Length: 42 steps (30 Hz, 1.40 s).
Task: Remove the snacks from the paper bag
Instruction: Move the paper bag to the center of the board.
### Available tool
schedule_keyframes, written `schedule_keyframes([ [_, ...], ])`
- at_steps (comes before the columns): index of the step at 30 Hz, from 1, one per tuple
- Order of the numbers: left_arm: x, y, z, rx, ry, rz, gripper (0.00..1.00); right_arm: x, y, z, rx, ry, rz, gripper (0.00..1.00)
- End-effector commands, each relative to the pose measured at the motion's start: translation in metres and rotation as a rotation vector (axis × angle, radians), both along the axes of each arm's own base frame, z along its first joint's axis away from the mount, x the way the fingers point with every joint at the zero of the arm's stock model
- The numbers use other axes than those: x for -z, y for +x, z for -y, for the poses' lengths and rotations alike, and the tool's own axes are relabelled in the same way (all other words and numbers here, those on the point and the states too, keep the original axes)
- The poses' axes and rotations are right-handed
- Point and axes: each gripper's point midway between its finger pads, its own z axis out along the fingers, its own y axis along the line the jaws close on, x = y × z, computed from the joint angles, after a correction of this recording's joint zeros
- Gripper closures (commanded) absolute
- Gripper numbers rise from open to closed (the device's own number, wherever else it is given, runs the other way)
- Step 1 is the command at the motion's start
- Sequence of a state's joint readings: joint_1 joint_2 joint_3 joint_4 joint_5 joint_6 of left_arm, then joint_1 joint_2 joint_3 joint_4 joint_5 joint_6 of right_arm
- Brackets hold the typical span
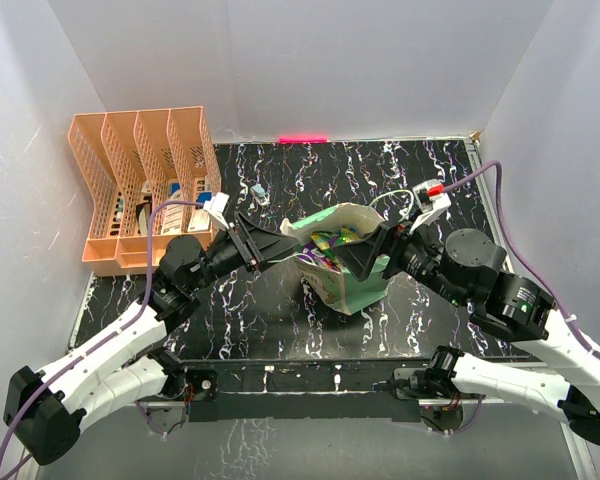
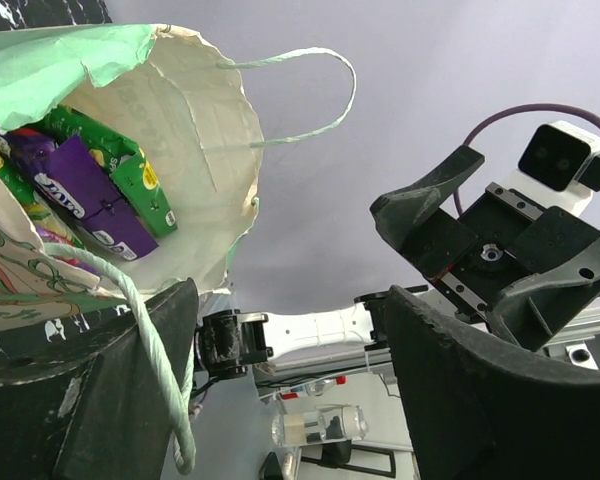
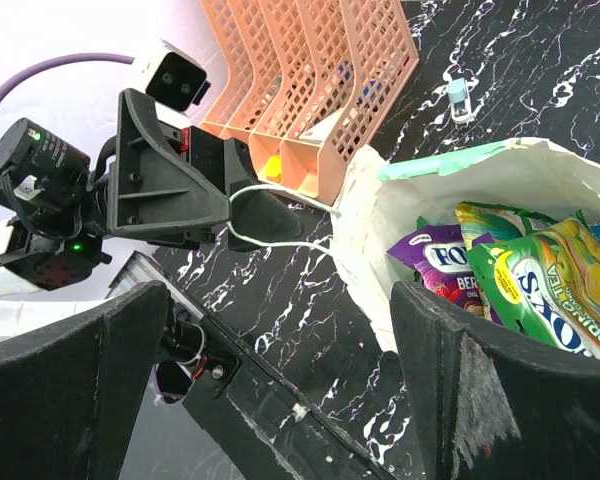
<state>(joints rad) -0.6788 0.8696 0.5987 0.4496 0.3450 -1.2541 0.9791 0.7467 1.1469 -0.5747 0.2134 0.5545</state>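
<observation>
Overhead, a cream paper bag with mint-green sides [image 1: 358,290] is seen with its mouth open near the middle of the black white-veined table [image 1: 270,325], well apart from the orange plastic slotted file rack [image 1: 140,170] at the far left. Shiny snack packets [image 1: 332,242] are shown inside the bag. The left gripper [image 1: 288,250] is held at the bag's left rim and the right gripper [image 1: 368,258] at its right rim.

From the left wrist, that gripper's fingers are seen spread wide with nothing clamped between them. A thin pale string handle [image 2: 160,380] is draped across one of them. A purple packet [image 2: 85,195] and a green packet [image 2: 140,185] are seen lying inside the bag.

From the right wrist, the right gripper's fingers are likewise seen parted fully and nothing is held. A green-and-white packet [image 3: 545,290] is shown uppermost in the bag's mouth, beside another purple one.
</observation>
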Motion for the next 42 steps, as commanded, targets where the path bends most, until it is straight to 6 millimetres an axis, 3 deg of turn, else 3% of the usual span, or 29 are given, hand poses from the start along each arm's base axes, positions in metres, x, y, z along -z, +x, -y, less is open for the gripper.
schedule_keyframes([
  [1,-0.034,0.000,0.004,0.005,-0.064,0.084,0.30,-0.012,0.003,0.002,0.022,0.043,0.029,0.02],
  [4,-0.034,0.000,0.005,0.002,-0.060,0.080,0.38,-0.010,0.003,0.003,0.022,0.037,0.023,0.02],
  [8,-0.030,0.002,0.000,-0.028,-0.015,0.062,0.62,-0.010,0.002,0.008,0.036,0.032,0.021,0.02],
  [11,-0.027,0.005,-0.004,-0.054,0.071,0.041,0.70,-0.010,0.003,0.016,0.057,-0.007,0.024,0.02],
  [14,-0.028,0.007,-0.012,-0.094,0.136,0.022,0.84,-0.005,0.008,0.037,0.140,-0.094,0.003,0.02],
  [17,-0.029,0.006,-0.018,-0.113,0.174,0.023,0.91,-0.012,0.012,0.060,0.230,-0.139,0.010,0.02],
  [20,-0.027,0.006,-0.024,-0.133,0.244,0.004,1.00,-0.030,0.009,0.078,0.272,-0.122,0.041,0.02],
  [26,-0.025,0.002,-0.047,-0.192,0.375,-0.027,1.00,-0.041,0.007,0.088,0.290,-0.111,0.082,0.02],
  [30,-0.024,-0.002,-0.081,-0.304,0.487,-0.056,1.00,-0.039,0.011,0.083,0.283,-0.144,0.087,0.02],
  [35,-0.036,-0.008,-0.134,-0.464,0.655,-0.045,1.00,-0.036,0.018,0.068,0.257,-0.189,0.090,0.02],
  [42,-0.063,-0.020,-0.182,-0.577,0.781,0.035,1.00,-0.033,0.024,0.028,0.145,-0.179,0.097,0.02],
])
